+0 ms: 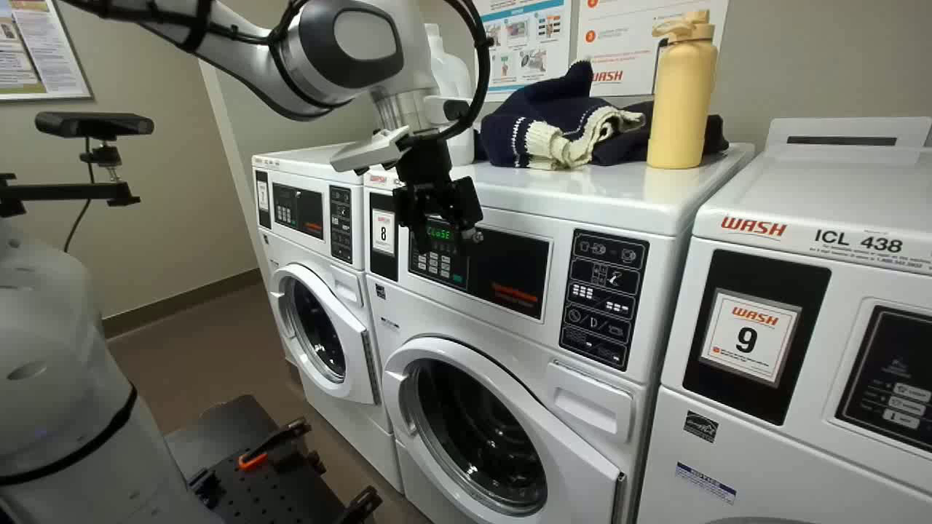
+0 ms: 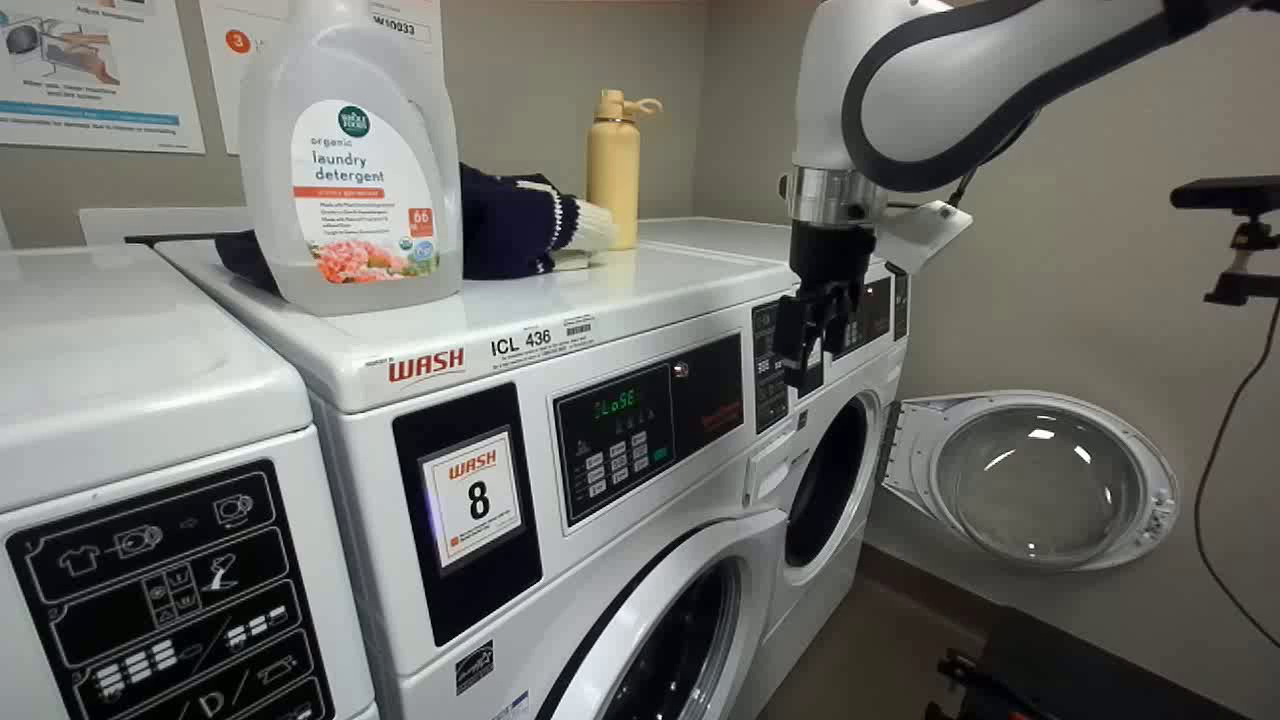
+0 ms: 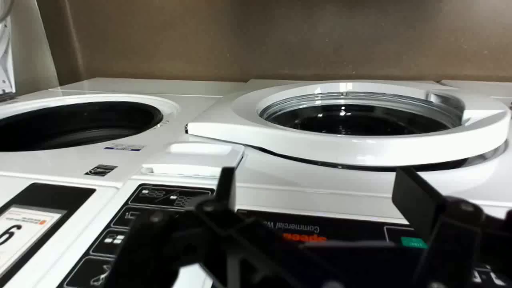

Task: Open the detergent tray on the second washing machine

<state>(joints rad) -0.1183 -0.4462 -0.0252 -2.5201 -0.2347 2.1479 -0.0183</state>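
The second washing machine, the white washer numbered 8, stands in the middle in both exterior views [image 1: 477, 331] [image 2: 575, 560], its round door slightly ajar. Its detergent tray [image 1: 593, 400] is a pale plastic front below the black icon panel. The tray also shows in an exterior view [image 2: 768, 468] and in the wrist view [image 3: 196, 154], left of the fingers; it looks pushed in. My gripper [image 1: 445, 231] hangs before this washer's display, higher than the tray and to its left there. It also shows in an exterior view [image 2: 812, 345]. In the wrist view its fingers [image 3: 318, 188] are wide apart with nothing between them.
Washer 9 [image 1: 743, 338] stands beside it; its round door [image 2: 1035, 490] is swung open. A detergent bottle [image 2: 350, 220], a dark knitted garment [image 1: 546, 120] and a yellow bottle [image 1: 681, 105] stand on top. A black platform [image 1: 269, 480] is in front.
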